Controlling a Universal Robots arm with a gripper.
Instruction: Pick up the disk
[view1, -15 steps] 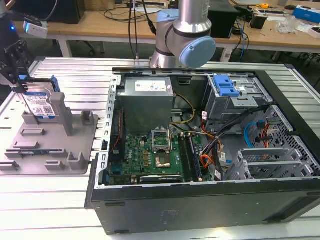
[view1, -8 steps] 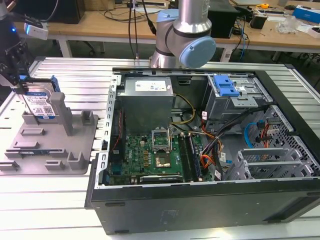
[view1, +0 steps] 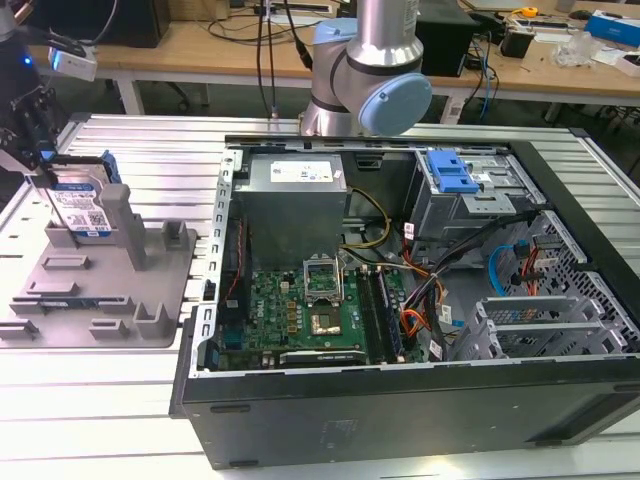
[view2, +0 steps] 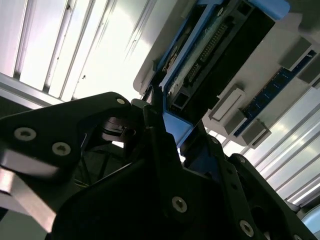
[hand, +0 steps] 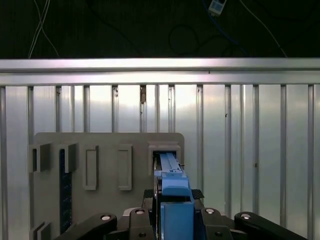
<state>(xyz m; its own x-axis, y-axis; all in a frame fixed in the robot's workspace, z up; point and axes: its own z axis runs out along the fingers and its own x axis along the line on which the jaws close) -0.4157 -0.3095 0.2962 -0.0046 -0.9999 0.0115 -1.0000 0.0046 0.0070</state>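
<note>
You see the disk (view1: 82, 212) standing upright on edge at the exterior view's far left, a silver drive with a white-and-blue label facing you (blue rails along its sides). In the first wrist view its blue rail (hand: 172, 187) points straight up.

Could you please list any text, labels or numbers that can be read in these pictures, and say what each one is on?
None can be read.
Disk label, white and blue with a barcode: print too small to read.
White label on the power supply: too blurred to read.
White stickers on the drive cage: too small to read.
Motherboard markings: too small to read.
In both wrist views, no print shows on the disk's blue rail or the holder tray.
</note>
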